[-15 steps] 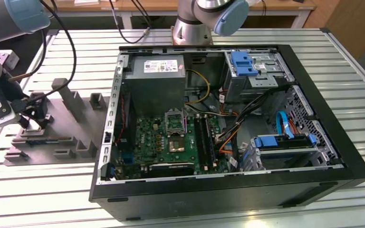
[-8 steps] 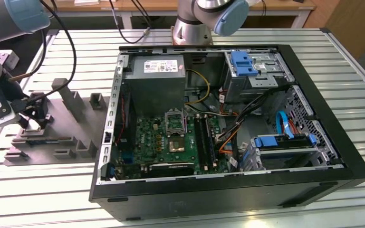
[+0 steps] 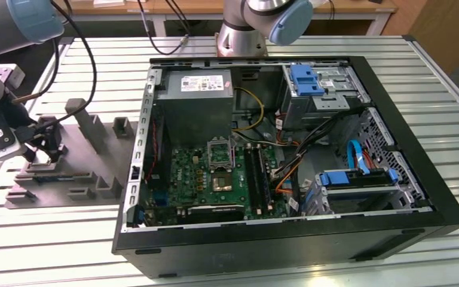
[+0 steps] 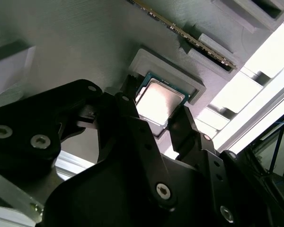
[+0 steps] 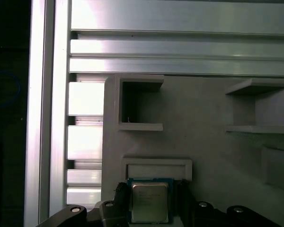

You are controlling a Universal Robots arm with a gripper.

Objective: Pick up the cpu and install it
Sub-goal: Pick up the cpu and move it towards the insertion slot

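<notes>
The cpu [image 4: 158,101] [image 5: 150,202], a small square chip with a pale metal top, lies in a shallow square pocket of the grey moulded fixture [image 3: 78,173] [image 4: 85,47] [image 5: 203,142]. My gripper [image 3: 45,156] [image 4: 154,105] [image 5: 150,189] is low over that pocket at the exterior view's left. Its two black fingers [image 4: 125,109] stand on either side of the chip in both wrist views. The chip still rests level in its pocket. On the green motherboard inside the case, the socket [image 3: 223,181] stands with its dark frame [image 3: 220,149] swung up.
The open black computer case [image 3: 421,197] fills the middle and the exterior view's right, with a grey power supply [image 3: 193,101], drive cages and cables. Upright blocks [image 3: 86,119] rise from the fixture near my gripper. The slatted aluminium table [image 5: 180,47] lies underneath.
</notes>
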